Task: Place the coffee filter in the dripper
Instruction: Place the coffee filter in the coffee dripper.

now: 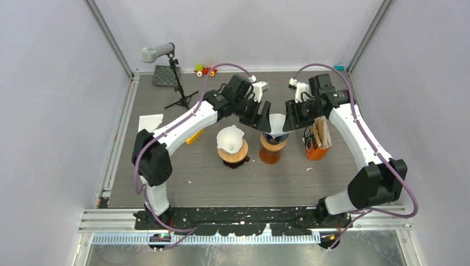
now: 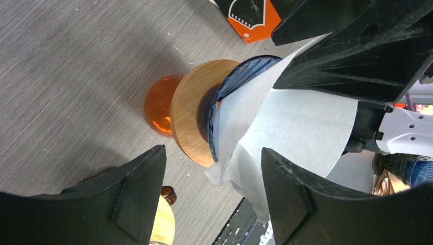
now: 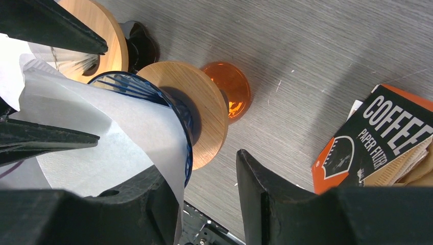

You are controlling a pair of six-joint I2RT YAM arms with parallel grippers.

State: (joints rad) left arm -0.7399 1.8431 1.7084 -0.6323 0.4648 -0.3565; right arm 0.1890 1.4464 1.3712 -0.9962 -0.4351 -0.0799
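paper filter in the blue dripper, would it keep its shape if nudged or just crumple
Probably floppy: the paper filter is thin, with a wrinkled seam edge. Likely very light, so a nudge could shift it; it stands well above the dripper rim.

The white paper coffee filter [image 1: 275, 123] stands in the blue ribbed dripper [image 1: 275, 136], which sits on an orange glass carafe [image 1: 270, 156]. Just left of that dripper is a white dripper on a dark carafe [image 1: 233, 145]. An orange cardboard filter box [image 1: 317, 144] stands to its right, and a black microphone stand [image 1: 176, 83] well behind it to the left.
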